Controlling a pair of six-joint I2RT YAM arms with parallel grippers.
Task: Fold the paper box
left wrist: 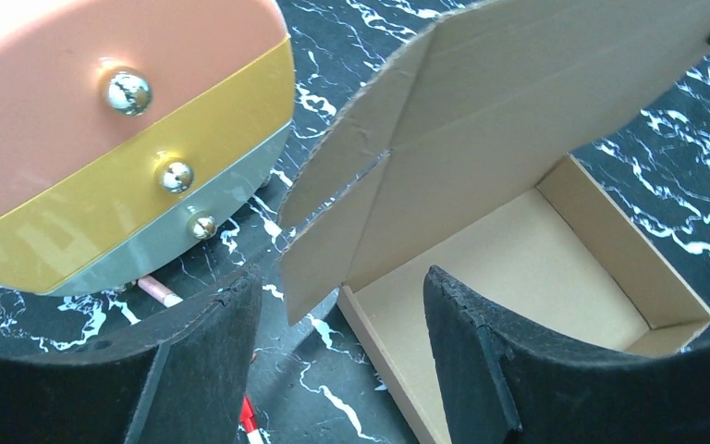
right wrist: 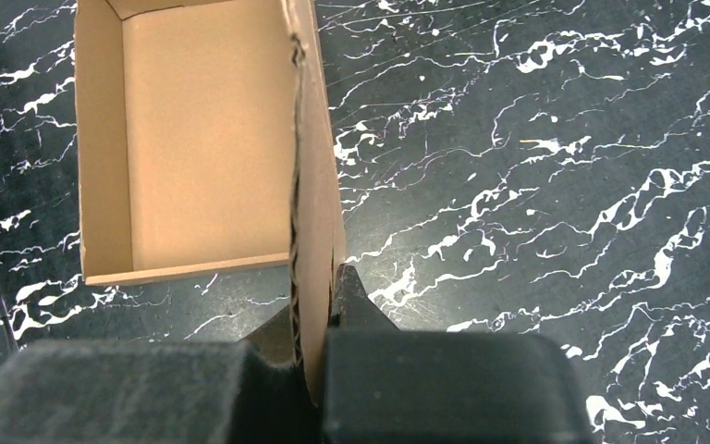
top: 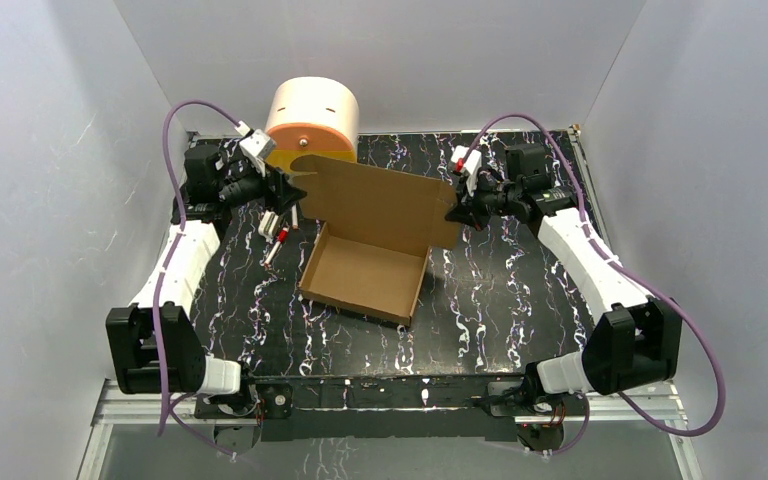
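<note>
From the overhead feed I see a table (top: pixel 520 290) topped in glossy black with thin white marble veins, shut in on three sides by plain pale grey walls (top: pixel 50 150) that meet in corners behind it. An aluminium rail (top: pixel 140 405) runs along the near edge, where both arm bases sit. A purple cable (top: pixel 172 150) loops over the left arm, and a matching one trails round the right.

The paper box (top: pixel 365 270) sits near the middle of the table, turned slightly askew to its edges. Its shallow tray rests flat on the black surface with all four walls up and the inside bare. The lid panel stands up from the far wall, with a side flap bent forward at its left end.

My right gripper (right wrist: pixel 319 314) is clamped on the right-hand edge of that lid; the wrist feed shows the corrugated edge pinched between the two black pads. My left gripper (left wrist: pixel 342 370) has its jaws spread apart just beside the lid's left flap. From its wrist camera the flap shows in the gap between the fingers, but I cannot tell whether either finger touches it.

A cream cylinder (top: pixel 312 120) with an orange and yellow front stands at the far edge, just behind the lid's left corner. A few small white and red stick-like pieces (top: pixel 278 238) lie on the table below the left gripper; they are too small for me to name.
</note>
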